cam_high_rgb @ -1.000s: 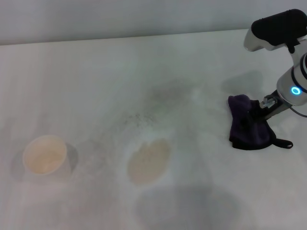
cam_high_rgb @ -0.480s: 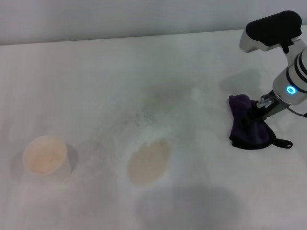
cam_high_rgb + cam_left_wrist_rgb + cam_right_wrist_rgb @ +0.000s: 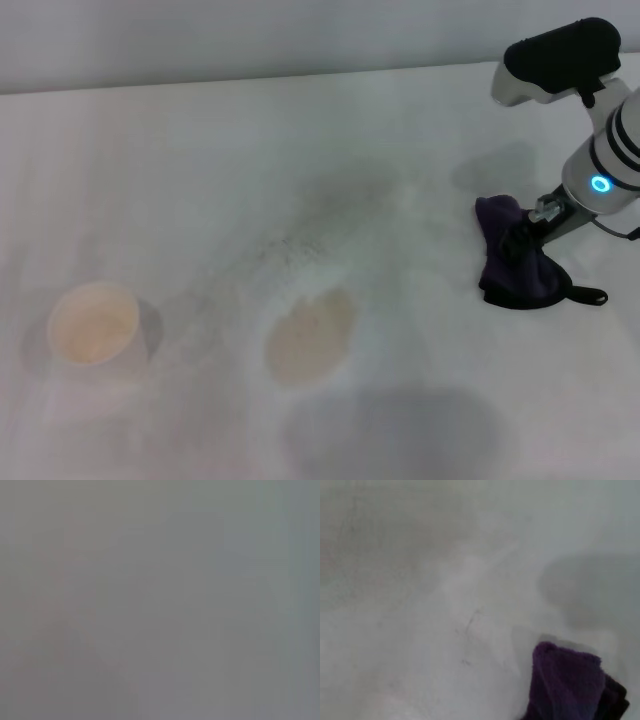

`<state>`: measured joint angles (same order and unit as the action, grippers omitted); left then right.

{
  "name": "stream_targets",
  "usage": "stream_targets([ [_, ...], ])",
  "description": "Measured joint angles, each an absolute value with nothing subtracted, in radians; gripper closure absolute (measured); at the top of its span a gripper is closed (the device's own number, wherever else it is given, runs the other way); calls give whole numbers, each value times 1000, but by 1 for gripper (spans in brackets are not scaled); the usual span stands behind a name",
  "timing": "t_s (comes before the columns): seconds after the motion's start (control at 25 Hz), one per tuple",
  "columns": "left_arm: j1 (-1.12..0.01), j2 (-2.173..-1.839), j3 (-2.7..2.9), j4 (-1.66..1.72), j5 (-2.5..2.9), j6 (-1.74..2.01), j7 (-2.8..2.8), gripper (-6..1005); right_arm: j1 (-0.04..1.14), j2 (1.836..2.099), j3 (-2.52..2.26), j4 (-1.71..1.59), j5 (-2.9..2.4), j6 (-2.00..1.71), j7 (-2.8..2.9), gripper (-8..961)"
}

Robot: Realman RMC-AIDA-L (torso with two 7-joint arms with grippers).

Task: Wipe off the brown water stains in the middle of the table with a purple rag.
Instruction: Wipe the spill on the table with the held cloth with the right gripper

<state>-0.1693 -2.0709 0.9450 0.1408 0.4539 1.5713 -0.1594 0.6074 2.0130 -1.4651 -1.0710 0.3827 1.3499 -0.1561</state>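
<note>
The purple rag [image 3: 503, 272] lies bunched on the white table [image 3: 200, 170] at the right, its black loop tab pointing right. My right gripper [image 3: 522, 240] is down in the rag's middle, fingers buried in the cloth and closing on it. The right wrist view shows a corner of the rag [image 3: 565, 690] on the table. The brown water stain [image 3: 310, 336], a pale tan oval patch, sits mid-table, well to the left of the rag and apart from it. The left gripper is out of view; the left wrist view is plain grey.
A cream-white plastic cup [image 3: 93, 322] stands at the left of the table. Faint grey speckled smudges [image 3: 300, 245] lie just beyond the stain. A large grey shadow patch [image 3: 390, 430] lies on the near side of the stain.
My right arm has shifted a little to the left over the rag. The rag has kept much the same shape. The stain and the cup have not moved.
</note>
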Motion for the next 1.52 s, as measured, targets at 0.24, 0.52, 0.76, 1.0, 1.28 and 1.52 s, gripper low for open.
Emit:
stream_targets([
  [0.24,-174,-2071,945,141,453,1563,-159,106,626,2016,-1468,-1075,412,1358,-176,681],
  [0.52,-180,-2070,945,141,452,1555,-159,107,653,2021,-1521,-1076,439,1357,-171,829],
  [0.76,-184,-2069,945,144,452,1541,-158,107,703,2025,-1647,-1076,555,1334,-156,833],
  [1.0,-192,-2070,945,145,454,1538,-158,107,768,2028,-1794,-1062,648,1294,-123,833],
  [1.28,-195,-2071,945,141,458,1538,-158,107,848,2028,-1978,-1070,791,1256,-62,833],
  [1.52,-195,-2074,949,141,461,1541,-158,107,907,2028,-2130,-1073,958,1216,-86,832],
])
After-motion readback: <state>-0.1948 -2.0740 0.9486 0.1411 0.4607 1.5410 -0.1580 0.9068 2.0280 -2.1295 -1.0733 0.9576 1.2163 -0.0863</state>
